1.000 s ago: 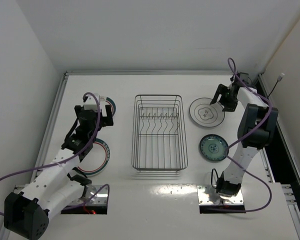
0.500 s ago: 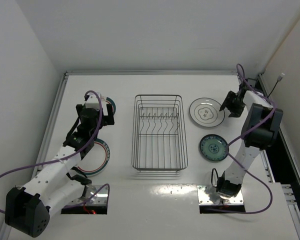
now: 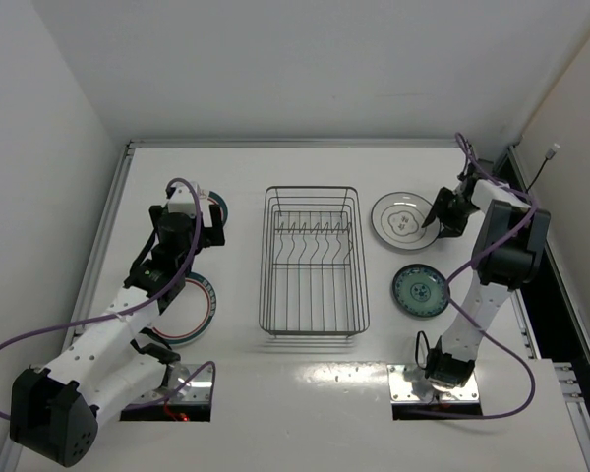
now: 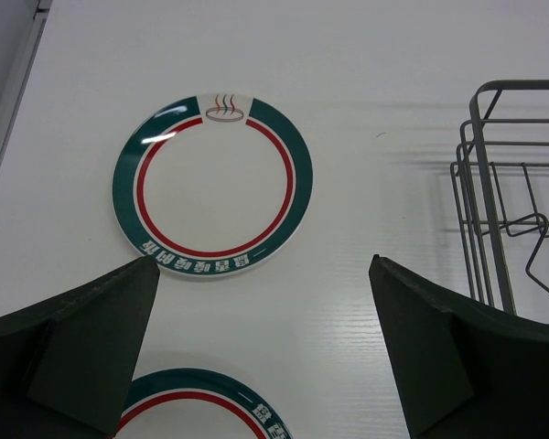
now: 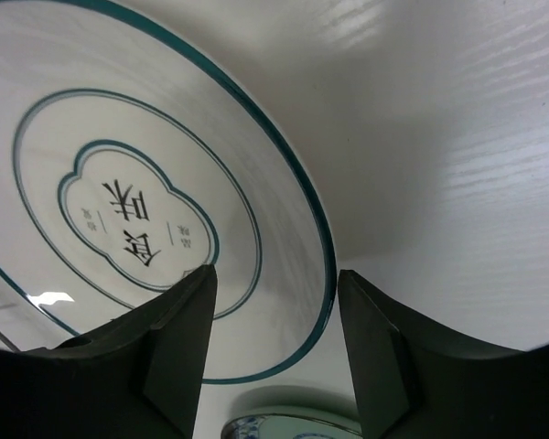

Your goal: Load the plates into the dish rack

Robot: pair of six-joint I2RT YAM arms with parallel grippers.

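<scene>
The wire dish rack (image 3: pixel 313 258) stands empty mid-table. Two teal-and-red ringed plates lie flat to its left, one far (image 3: pixel 219 206) and one near (image 3: pixel 199 307). My left gripper (image 3: pixel 185 232) hovers between them, open and empty; its wrist view shows the far plate (image 4: pixel 212 187), the near plate's rim (image 4: pixel 201 402) and the open gripper (image 4: pixel 265 347). The white dark-rimmed plate (image 3: pixel 403 218) and the small teal plate (image 3: pixel 420 291) lie to the rack's right. My right gripper (image 3: pixel 441 217) is open at the white plate's right edge, its jaws (image 5: pixel 274 329) either side of the rim (image 5: pixel 322 247).
The rack's corner (image 4: pixel 499 210) shows at the right of the left wrist view. The small teal plate's edge (image 5: pixel 293 428) shows just below the right fingers. White walls close the table at the back and both sides.
My right gripper swung off to the right of the white plate, then came back down low at its right rim. My left gripper shifted only slightly.
</scene>
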